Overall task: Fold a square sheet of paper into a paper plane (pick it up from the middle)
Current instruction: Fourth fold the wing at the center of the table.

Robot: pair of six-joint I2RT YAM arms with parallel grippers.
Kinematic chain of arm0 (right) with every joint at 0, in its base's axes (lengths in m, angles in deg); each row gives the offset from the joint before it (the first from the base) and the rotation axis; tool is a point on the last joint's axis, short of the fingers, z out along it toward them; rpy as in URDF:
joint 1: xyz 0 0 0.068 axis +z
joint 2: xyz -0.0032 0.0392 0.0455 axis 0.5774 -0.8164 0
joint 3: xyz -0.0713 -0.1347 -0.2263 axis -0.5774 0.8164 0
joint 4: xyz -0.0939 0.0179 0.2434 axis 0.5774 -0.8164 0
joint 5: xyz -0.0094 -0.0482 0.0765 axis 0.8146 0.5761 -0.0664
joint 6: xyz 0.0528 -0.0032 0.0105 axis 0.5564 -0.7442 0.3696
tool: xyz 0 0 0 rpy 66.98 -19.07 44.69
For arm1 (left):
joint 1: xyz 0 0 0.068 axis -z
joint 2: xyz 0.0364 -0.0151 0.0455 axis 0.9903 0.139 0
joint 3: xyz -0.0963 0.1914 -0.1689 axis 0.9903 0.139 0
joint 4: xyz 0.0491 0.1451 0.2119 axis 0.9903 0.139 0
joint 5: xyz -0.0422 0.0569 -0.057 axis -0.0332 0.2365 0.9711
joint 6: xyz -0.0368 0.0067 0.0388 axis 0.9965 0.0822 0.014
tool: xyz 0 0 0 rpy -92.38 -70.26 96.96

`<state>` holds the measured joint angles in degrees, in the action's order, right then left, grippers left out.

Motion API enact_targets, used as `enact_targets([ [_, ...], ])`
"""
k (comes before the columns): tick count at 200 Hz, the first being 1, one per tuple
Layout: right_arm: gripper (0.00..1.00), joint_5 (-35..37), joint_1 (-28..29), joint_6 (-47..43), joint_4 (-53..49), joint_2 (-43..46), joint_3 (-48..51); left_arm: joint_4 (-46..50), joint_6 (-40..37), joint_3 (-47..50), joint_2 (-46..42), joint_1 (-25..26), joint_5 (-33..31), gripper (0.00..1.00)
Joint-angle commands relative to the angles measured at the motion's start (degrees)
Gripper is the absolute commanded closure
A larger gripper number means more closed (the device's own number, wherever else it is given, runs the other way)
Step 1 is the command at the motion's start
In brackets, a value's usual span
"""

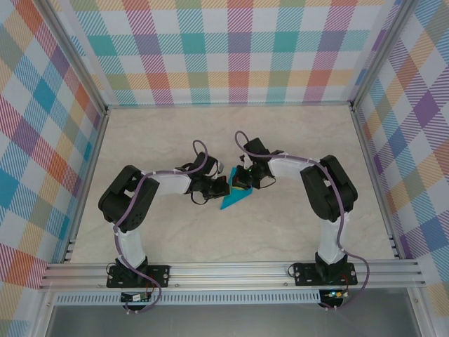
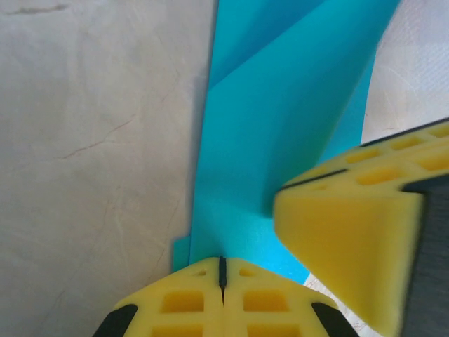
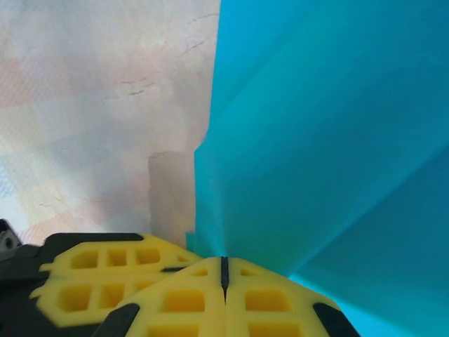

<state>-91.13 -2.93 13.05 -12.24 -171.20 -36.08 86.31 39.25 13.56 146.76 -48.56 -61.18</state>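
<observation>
Left gripper point(image 2: 222, 275) and right gripper point(image 3: 224, 272) each pinch the creased paper plane point(image 1: 235, 199) between them; folding seems nearly finished

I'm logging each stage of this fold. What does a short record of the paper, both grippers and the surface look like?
paper: teal, partly folded, creases showing, between the two grippers
left gripper: shut, pinching the paper's edge
right gripper: shut, also pinching the paper, close beside the left one
table: pale, marbled
</observation>
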Motion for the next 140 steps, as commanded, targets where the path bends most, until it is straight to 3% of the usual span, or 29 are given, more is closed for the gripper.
enact_targets([
  [1, 1.0, -0.77, 0.36, -2.52, 1.57, -1.85, 0.72, 8.14, -1.51, 1.44, 3.62, 0.21, -2.23, 1.0],
  [40, 1.0, 3.13, -0.27, -3.27, 0.78, -1.84, 1.62, 10.58, -1.59, 1.76, 3.62, 0.2, -3.65, 1.0],
  [80, 1.0, 4.81, -4.47, -4.4, 2.75, -0.2, 4.53, 11.36, -1.61, 3.33, 3.68, 0.21, -4.19, 1.0],
  [140, 1.0, 2.17, -4.18, -3.44, 6.27, 7.91, 4.75, 10.7, -2.25, 3.53, 3.61, 0.21, -2.82, 1.0],
])
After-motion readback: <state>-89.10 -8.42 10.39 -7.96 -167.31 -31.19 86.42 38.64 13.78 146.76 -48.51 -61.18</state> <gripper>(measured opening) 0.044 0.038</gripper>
